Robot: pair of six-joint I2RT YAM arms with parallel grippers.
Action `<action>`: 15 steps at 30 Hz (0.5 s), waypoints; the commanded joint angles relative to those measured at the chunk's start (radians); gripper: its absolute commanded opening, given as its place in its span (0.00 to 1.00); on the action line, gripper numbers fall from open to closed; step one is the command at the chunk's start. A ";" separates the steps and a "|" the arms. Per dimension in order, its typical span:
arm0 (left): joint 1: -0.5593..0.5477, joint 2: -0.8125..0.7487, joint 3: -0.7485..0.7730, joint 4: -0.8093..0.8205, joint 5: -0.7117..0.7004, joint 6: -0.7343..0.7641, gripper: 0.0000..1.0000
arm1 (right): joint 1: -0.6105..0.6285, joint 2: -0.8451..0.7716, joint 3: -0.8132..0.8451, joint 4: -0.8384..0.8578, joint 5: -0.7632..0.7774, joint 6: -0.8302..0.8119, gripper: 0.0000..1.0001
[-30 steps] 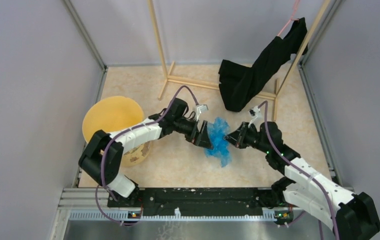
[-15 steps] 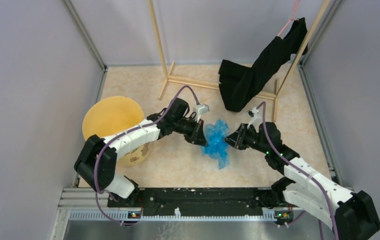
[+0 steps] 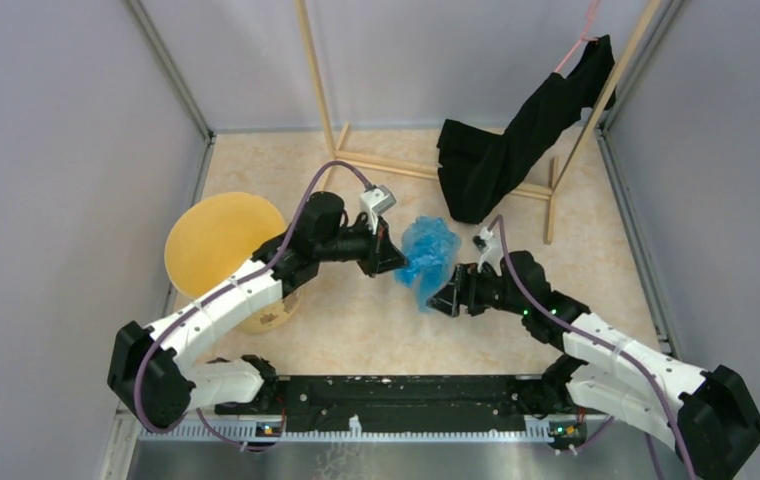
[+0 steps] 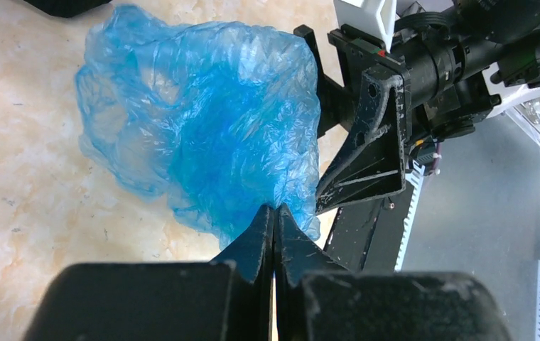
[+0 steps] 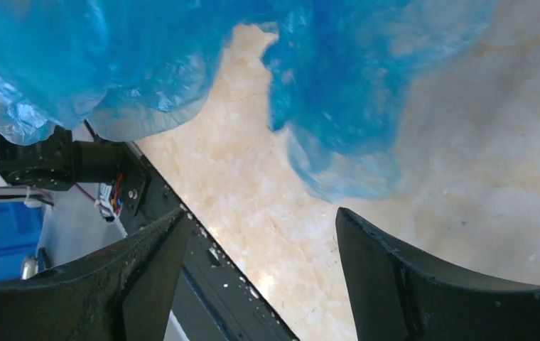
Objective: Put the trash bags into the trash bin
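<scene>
Mid-worktop, my left jaws are pinched tight together on the edge of the crumpled blue trash bag [image 4: 203,135] — the thin film bunches up just ahead of them. My right jaws stand spread wide just beside the bag's other side, gripping nothing, only bare worktop [image 5: 466,177] showing between them. The bag sits between my two arms, well apart from the yellow trash bin [image 3: 211,235], which stands at the left — beside my left arm. A black garment [image 3: 501,150] hangs from a wooden rack [image 3: 318,90] at the far side.
</scene>
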 commanded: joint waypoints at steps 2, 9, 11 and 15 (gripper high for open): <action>-0.004 -0.015 -0.015 0.069 0.070 0.008 0.00 | 0.032 0.029 -0.073 0.279 0.009 0.102 0.76; -0.003 -0.100 -0.060 0.151 0.153 -0.007 0.00 | 0.032 0.022 -0.117 0.352 0.198 0.130 0.79; -0.004 -0.127 -0.072 0.199 0.169 -0.017 0.00 | 0.032 0.021 -0.123 0.349 0.258 0.134 0.79; -0.003 -0.154 -0.083 0.247 0.238 -0.039 0.00 | 0.032 0.021 -0.166 0.575 0.243 0.140 0.60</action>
